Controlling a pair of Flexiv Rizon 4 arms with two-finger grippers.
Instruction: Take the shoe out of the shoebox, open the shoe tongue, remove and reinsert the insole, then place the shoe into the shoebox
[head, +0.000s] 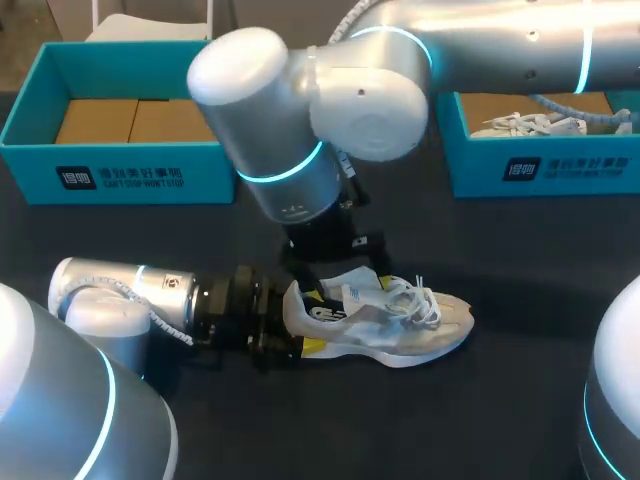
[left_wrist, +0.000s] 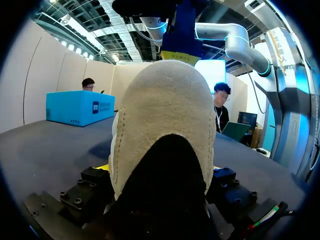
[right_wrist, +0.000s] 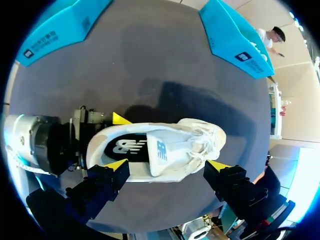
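We see our cream shoe (head: 400, 330), white laces, upright on the tabletop (head: 500, 420), toe rightward, heel in our left pincer (head: 315, 320), left shoebox (head: 120, 175) and right shoebox (head: 560, 165) teal, open, well behind.

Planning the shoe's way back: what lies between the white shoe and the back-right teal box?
Nothing: bare dark tabletop separates the white lace-up shoe from the teal cardboard box, as the right wrist view shows.

Two arms, grippers close together.
Left gripper (head: 310, 322) lies low, clamped on the shoe (head: 405, 330); right gripper (right_wrist: 166, 165) hangs above, fingers spread.
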